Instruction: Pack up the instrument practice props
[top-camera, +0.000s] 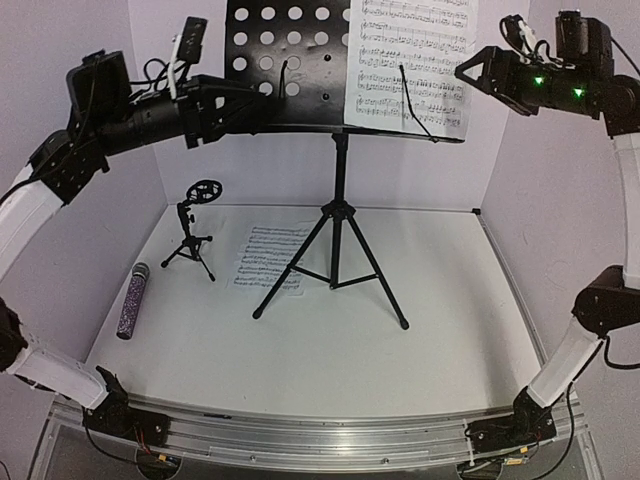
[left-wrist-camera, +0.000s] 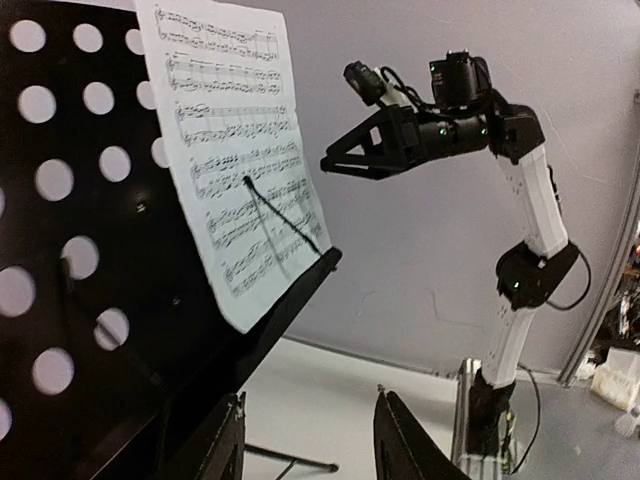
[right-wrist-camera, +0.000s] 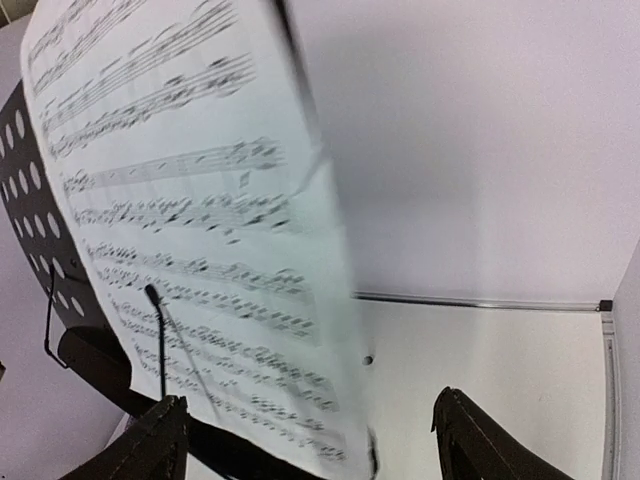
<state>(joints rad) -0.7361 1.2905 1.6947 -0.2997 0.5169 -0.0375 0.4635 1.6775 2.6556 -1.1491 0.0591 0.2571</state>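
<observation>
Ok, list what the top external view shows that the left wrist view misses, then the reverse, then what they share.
Only the top external view: the purple microphone, the small mic stand and a loose sheet-music page lying on the table.
Only the left wrist view: the left gripper up close, jaws apart with nothing between them.
Both: the music stand, the page on the stand under a wire retainer, and the right gripper near that page's right edge.

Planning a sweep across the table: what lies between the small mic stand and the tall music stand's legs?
A sheet-music page lies flat between mic stand and music stand; one tripod leg crosses it. The top view shows this.
</observation>
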